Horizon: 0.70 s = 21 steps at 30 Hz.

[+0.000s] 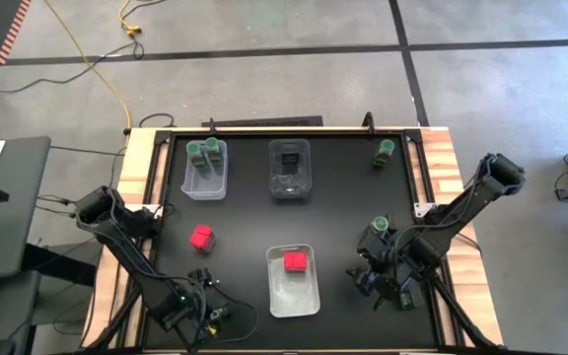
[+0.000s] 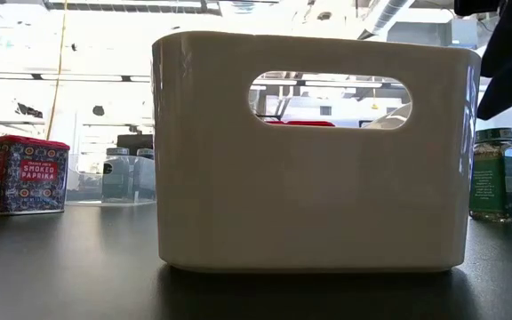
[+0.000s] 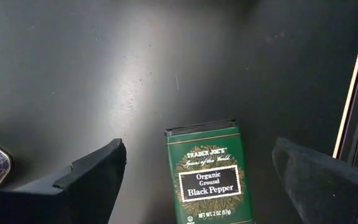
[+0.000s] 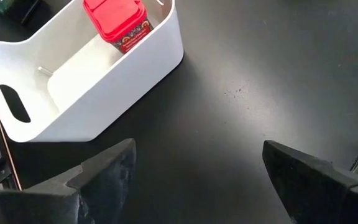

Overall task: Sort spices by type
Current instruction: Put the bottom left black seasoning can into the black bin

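A dark green black-pepper box (image 3: 209, 177) lies flat on the black mat, label up. My left gripper (image 3: 197, 149) hangs open over it near the table's front left (image 1: 202, 283), one finger to each side, clear of it. A red packet (image 1: 202, 237) stands on the mat just beyond; in the low view it is at the left (image 2: 25, 173). My right gripper (image 4: 197, 146) is open over bare mat at the front right (image 1: 375, 281). A green-lidded jar (image 1: 378, 235) stands just beyond it, and another jar (image 1: 386, 151) stands at the far right.
A white bin (image 1: 309, 296) at the front middle holds a red packet (image 4: 114, 22). At the far side, a clear bin (image 1: 220, 182) holds two green-lidded jars and another clear bin (image 1: 290, 187) holds a dark box. Bare mat lies between the bins.
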Each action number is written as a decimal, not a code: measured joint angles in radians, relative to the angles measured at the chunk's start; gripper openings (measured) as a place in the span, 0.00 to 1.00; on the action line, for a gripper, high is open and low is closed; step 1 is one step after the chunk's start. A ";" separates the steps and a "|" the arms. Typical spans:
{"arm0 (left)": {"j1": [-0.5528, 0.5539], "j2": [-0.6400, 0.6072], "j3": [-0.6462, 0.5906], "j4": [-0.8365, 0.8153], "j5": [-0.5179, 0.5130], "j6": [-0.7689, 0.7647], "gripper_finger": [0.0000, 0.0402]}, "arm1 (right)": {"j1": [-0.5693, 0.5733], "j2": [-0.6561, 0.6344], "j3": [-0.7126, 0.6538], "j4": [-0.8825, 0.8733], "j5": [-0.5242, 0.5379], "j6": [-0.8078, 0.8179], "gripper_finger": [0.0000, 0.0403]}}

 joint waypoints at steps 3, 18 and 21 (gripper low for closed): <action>0.000 -0.001 -0.005 0.006 0.001 0.028 0.96 | 0.000 0.000 0.000 0.000 0.000 -0.002 0.94; 0.038 -0.001 -0.101 0.140 0.050 0.041 0.96 | 0.000 -0.001 0.000 -0.006 0.000 -0.012 0.94; 0.044 -0.001 -0.120 0.142 0.064 0.032 0.96 | 0.000 -0.001 0.000 -0.006 0.000 -0.012 0.94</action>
